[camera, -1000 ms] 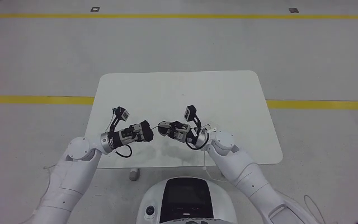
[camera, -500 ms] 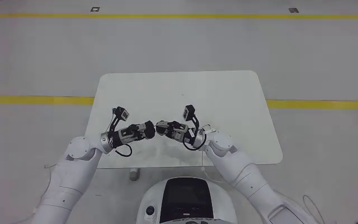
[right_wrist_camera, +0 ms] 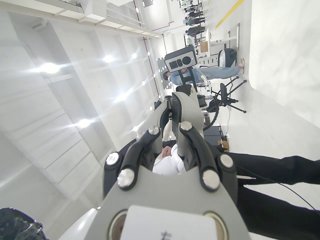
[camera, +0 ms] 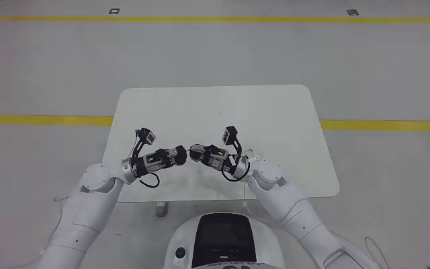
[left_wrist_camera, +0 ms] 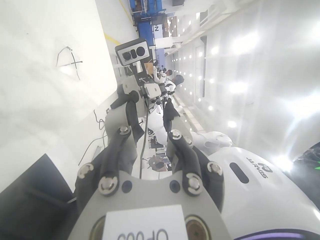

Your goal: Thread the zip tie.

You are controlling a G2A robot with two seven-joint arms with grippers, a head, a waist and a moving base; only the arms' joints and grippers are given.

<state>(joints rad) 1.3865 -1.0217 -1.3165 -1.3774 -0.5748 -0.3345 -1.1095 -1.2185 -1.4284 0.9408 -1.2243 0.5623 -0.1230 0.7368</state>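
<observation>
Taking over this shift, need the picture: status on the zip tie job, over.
Left gripper, right gripper tip to tip above the table, near edge. Thin strand, likely the zip tie, in the right gripper. Thin dark loop lies on the table, clear of both.

Table (camera: 269,107) was white; floor (camera: 201,54) was pale grey with yellow stripes (camera: 54,120); left gripper (left_wrist_camera: 150,103) and right gripper (right_wrist_camera: 175,106) were black and grey.

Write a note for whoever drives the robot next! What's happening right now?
The left gripper is open, tip to tip with the right gripper above the near edge of the table.
The right gripper is shut; a thin strand, likely the zip tie, sticks out of its tips.
A thin dark loop, perhaps a zip tie, lies on the table, apart from both.
Done: no threading confirmed. Left: the threading itself.
</observation>
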